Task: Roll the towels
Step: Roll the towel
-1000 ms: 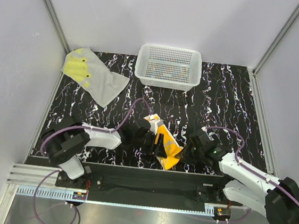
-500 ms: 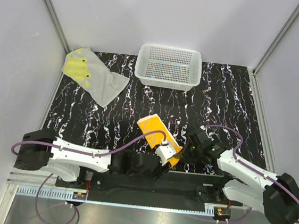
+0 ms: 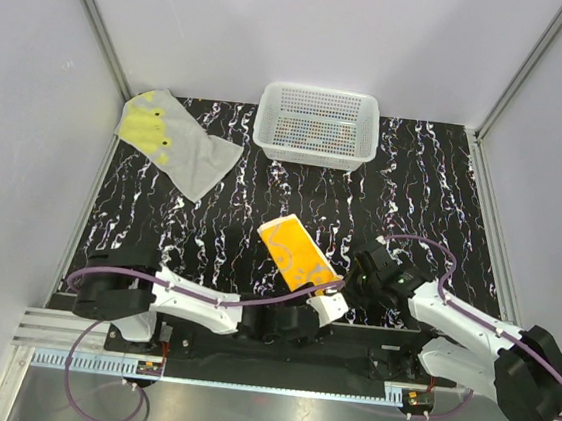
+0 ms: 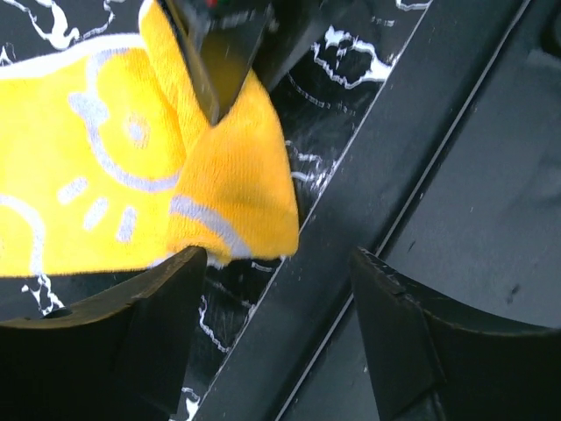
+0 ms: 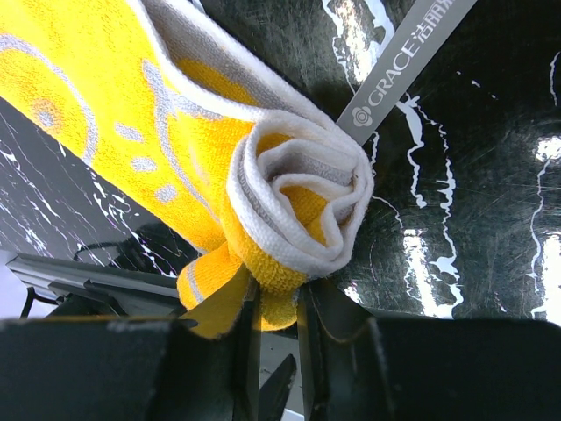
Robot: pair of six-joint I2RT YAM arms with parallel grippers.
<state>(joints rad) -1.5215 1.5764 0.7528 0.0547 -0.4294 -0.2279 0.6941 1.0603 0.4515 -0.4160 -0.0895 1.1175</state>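
Scanning the black marbled table [image 3: 444,187] between grey walls [image 3: 280,29], we see the orange towel [image 3: 295,250] running eleven-to-five; right gripper [image 5: 275,303] pinches it, left gripper [image 4: 276,267] gapes.

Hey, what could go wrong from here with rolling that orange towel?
The right hand pinches only one end of the orange towel, whose roll looks loose, so it may unwind. The left hand is open, gripping nothing, so nothing else steadies the cloth. Its near corner lies by the table edge and might slip off.
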